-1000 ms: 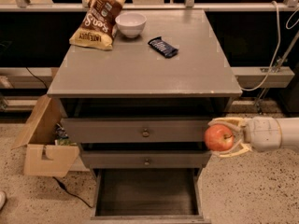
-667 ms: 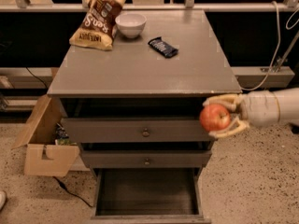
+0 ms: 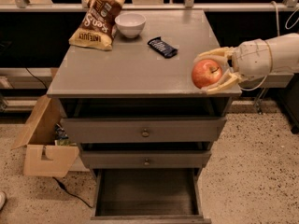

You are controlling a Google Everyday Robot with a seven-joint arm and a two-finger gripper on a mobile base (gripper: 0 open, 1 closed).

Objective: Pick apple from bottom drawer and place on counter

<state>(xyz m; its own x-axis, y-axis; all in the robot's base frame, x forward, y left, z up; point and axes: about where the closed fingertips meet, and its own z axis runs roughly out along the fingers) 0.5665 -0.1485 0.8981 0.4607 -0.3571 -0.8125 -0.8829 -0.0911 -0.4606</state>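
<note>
Your gripper [image 3: 211,72], at the counter's [image 3: 135,69] right edge, clasps the apple [image 3: 206,73]: firm, smooth, round; grip its widest middle.

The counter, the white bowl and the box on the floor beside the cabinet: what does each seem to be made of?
The counter: seems painted wood or laminate, smooth grey, with a faint sheen. The bowl: probably glazed ceramic, white and glossy, though plastic is possible. The box: brown cardboard, matt, flaps folded open. The pincer holds the apple at the counter's front right corner.
</note>
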